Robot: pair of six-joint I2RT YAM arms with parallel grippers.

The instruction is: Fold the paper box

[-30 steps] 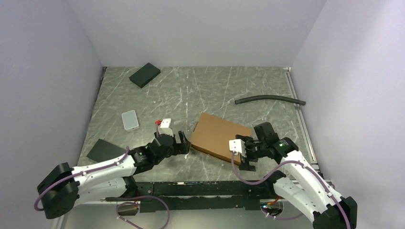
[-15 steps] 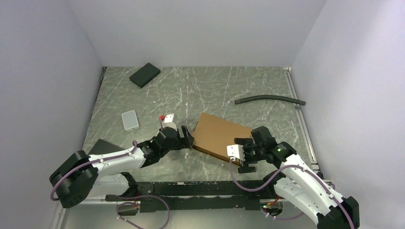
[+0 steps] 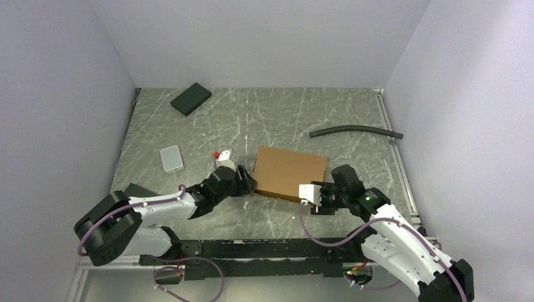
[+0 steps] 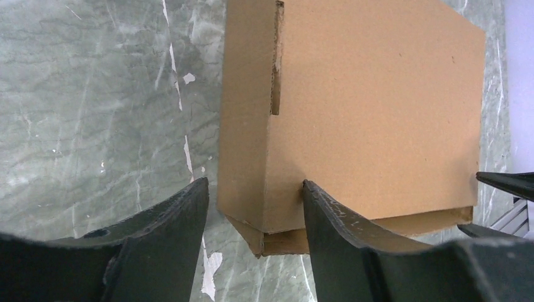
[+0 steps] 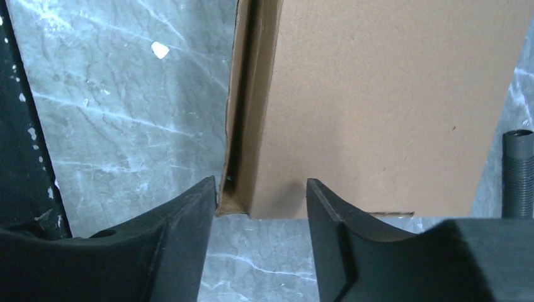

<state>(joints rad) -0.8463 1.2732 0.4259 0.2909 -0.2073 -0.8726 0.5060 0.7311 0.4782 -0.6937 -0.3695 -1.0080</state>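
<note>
The paper box is a flat, closed brown cardboard mailer lying on the marble table, mid-right. My left gripper is open at the box's near-left corner. In the left wrist view that corner sits between the fingers, with the box stretching away. My right gripper is open at the box's near-right edge. In the right wrist view the box shows a gap along its side flap, and its corner lies between the open jaws of my right gripper.
A black pad lies at the back left and another by the left arm. A small translucent case lies left of centre. A black hose lies at the back right and shows in the right wrist view.
The box has turned and shifted, now lying squarer to the table. My left gripper moved forward to its left corner. My right gripper closed in on its near edge.
</note>
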